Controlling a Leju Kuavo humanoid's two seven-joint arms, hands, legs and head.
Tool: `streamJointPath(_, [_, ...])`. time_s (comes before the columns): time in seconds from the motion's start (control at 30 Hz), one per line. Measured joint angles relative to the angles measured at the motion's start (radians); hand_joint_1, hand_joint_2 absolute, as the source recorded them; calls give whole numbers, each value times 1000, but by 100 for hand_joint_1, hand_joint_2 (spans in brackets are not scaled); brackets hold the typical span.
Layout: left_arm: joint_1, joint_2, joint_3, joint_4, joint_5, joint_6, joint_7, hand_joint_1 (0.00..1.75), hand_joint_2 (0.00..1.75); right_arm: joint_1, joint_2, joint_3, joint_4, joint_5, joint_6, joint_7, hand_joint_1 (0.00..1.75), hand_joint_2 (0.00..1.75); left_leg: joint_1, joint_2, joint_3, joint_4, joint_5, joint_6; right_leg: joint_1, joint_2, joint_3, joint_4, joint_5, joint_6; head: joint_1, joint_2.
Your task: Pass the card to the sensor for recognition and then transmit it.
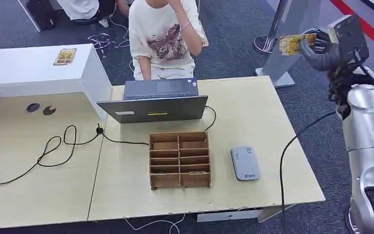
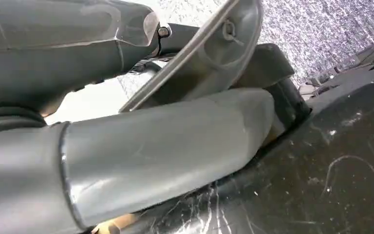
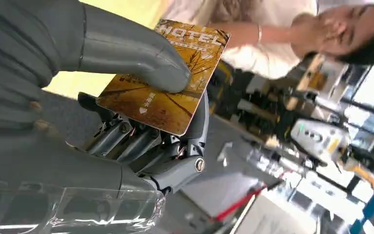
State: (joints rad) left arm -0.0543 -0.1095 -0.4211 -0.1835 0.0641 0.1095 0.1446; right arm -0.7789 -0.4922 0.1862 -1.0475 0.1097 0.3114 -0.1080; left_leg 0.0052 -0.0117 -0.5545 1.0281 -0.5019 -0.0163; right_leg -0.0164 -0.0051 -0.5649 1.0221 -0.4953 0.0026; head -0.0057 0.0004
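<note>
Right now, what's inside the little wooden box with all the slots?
The wooden organizer's slots look empty from the head view. Their dividers hide the lower part of each slot, so something flat could sit there unseen.

Below me a pale wooden table (image 1: 253,122) stands on dark grey-blue carpet (image 1: 233,34), with a white counter (image 1: 24,68) butting against its far left. A red stripe (image 1: 365,27) crosses the floor at the far right, near a grey stand base (image 1: 277,73).
</note>
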Motion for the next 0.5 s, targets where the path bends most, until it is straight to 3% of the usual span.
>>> streamJointPath(0.27, [1, 2, 10, 1, 5, 3, 0, 0, 0, 34, -153, 35, 19, -254, 160, 24, 175, 175, 0, 0, 0, 0, 0, 0, 0, 0, 0, 0, 0, 0, 0, 0])
streamJointPath(0.5, [1, 3, 10, 1, 4, 6, 0, 0, 0, 75, -240, 102, 28, -370, 218, 45, 175, 175, 0, 0, 0, 0, -1, 1, 0, 0, 0, 0, 0, 0, 0, 0])
